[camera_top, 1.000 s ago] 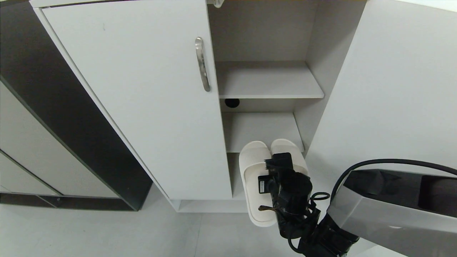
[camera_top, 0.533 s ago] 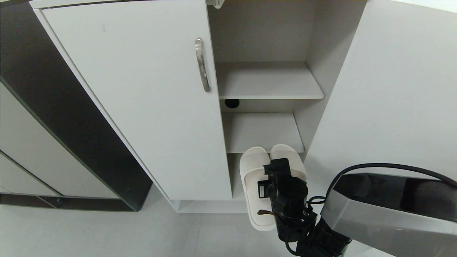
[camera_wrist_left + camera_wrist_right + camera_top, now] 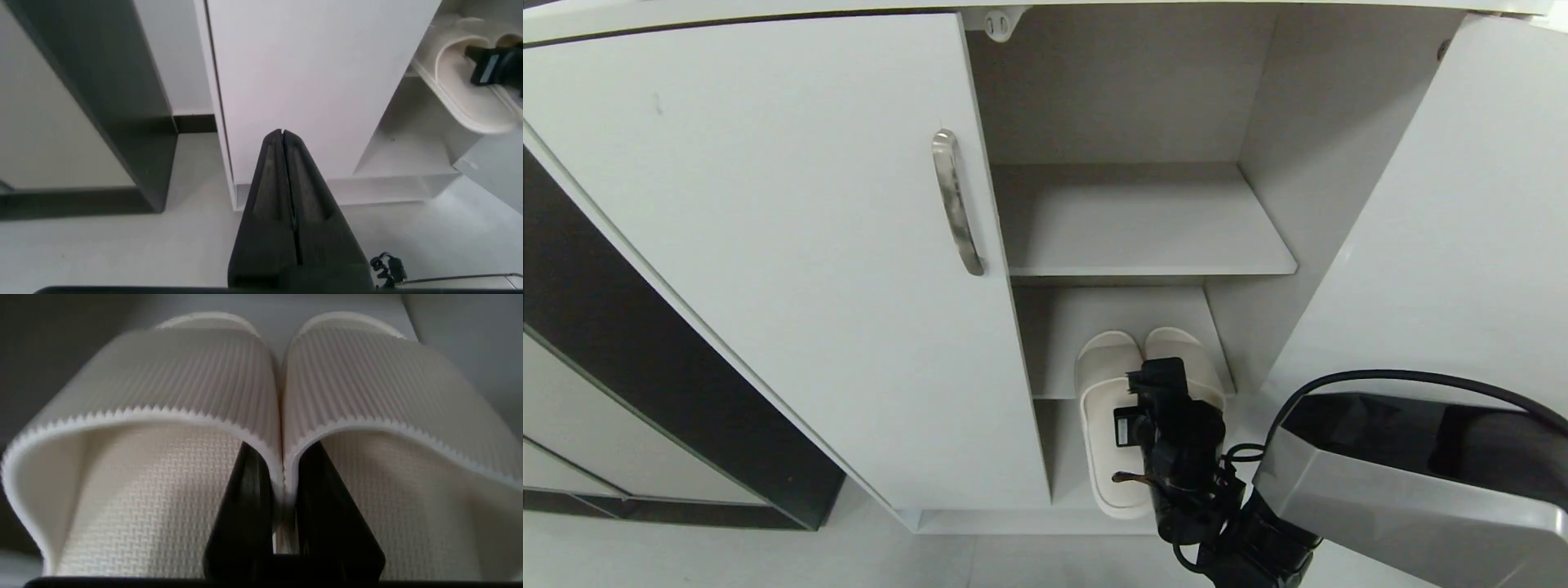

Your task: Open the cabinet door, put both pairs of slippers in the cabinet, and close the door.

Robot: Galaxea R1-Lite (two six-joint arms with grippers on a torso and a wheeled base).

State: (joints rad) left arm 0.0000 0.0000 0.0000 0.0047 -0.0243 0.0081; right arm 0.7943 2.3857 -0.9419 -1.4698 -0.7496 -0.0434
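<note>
Head view: slippers [image 3: 1107, 408] toes-first toward cabinet [image 3: 1135, 220]

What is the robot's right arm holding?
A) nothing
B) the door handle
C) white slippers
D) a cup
C: the right gripper has its jaws shut on the inner sides of the two white slippers, holding them together.
</note>
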